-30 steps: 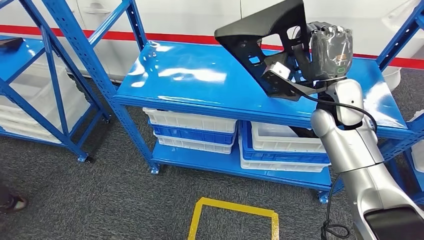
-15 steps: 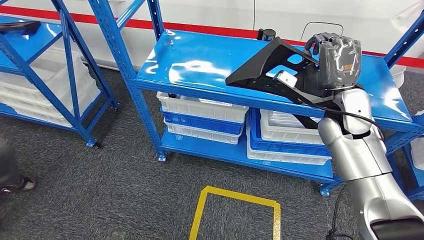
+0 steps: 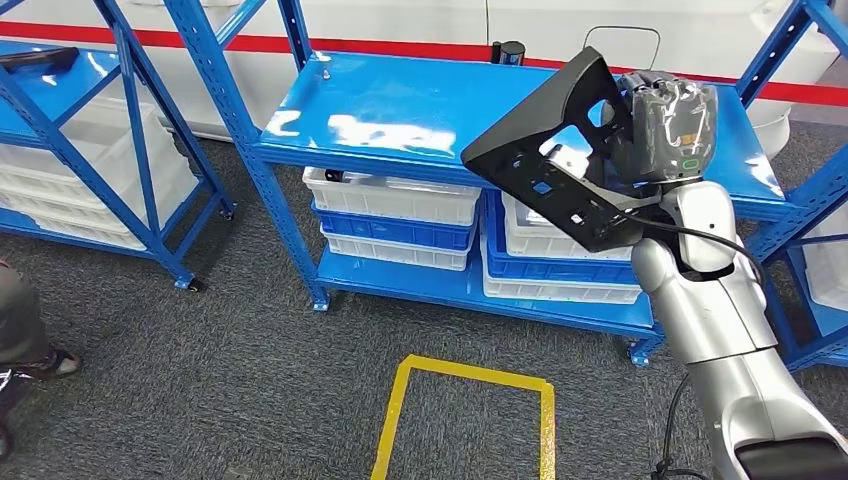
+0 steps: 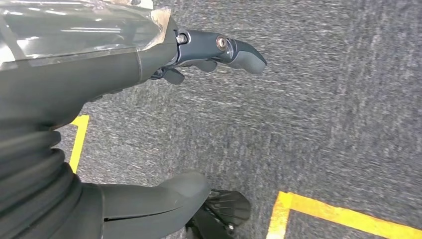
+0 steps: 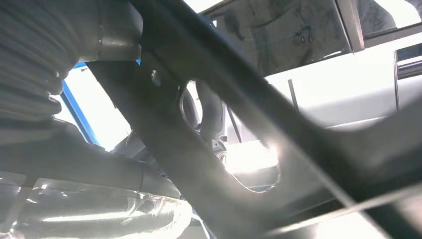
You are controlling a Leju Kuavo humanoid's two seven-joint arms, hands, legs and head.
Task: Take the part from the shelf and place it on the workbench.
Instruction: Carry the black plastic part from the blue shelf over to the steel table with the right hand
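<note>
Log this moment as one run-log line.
stage: carrying | right hand: grips black part, lifted off blue shelf | left hand: holds nothing, hangs over carpet | placement: not yet done

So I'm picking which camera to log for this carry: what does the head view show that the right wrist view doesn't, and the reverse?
Head view alone: the blue shelf, the white and blue bins under it, and the yellow floor marking. Right wrist view alone: a close look through the part's cutout at the side of a white vehicle. Both: the black part held by the right hand.
</note>
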